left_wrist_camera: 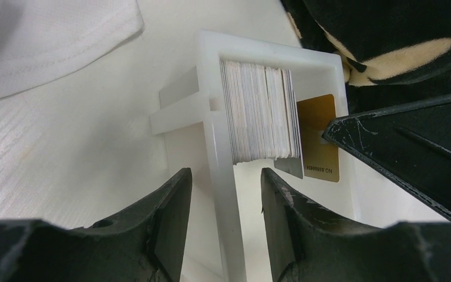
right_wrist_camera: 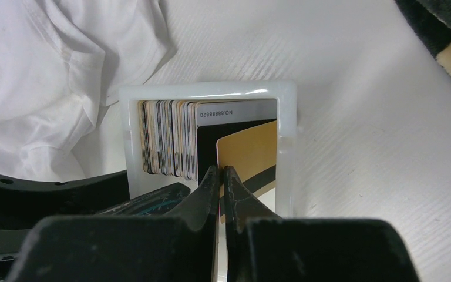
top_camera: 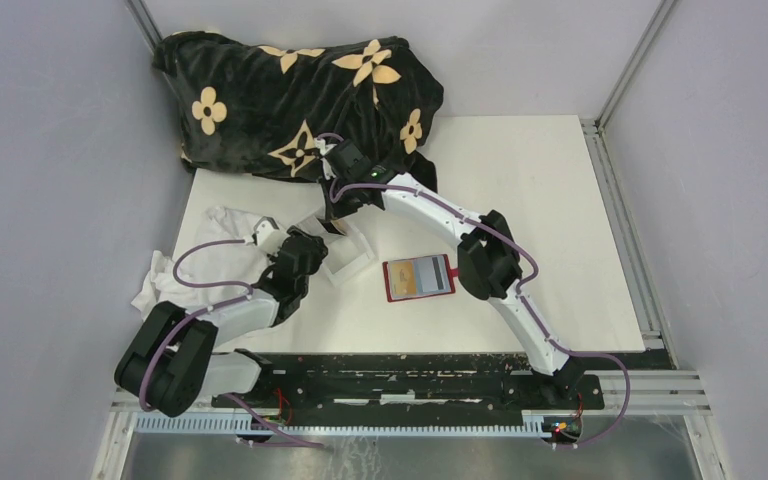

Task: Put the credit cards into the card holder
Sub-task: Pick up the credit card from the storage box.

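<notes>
The right gripper (right_wrist_camera: pixel 220 171) is drawn in to a thin slit, its tips down inside the clear box (right_wrist_camera: pixel 208 90) at the near left edge of a gold card (right_wrist_camera: pixel 249 150). I cannot tell whether that edge is actually caught in the slit.

The gold card leans apart from the other credit cards (right_wrist_camera: pixel 167 138), which stand packed on edge just to the left of the tips. It lies ahead and slightly right of the fingers, with its face turned up toward them.

The left gripper (left_wrist_camera: pixel 226 176) is spread astride 1 wall of the box, with a gap showing on each side.

The card holder (top_camera: pixel 419 278) lies open and flat on the table behind the right gripper, back toward its own arm and beside the elbow. Its long axis runs across the reach. The right arm is clearly the nearer of the 2, so I judge the carry to be a short pull back.
</notes>
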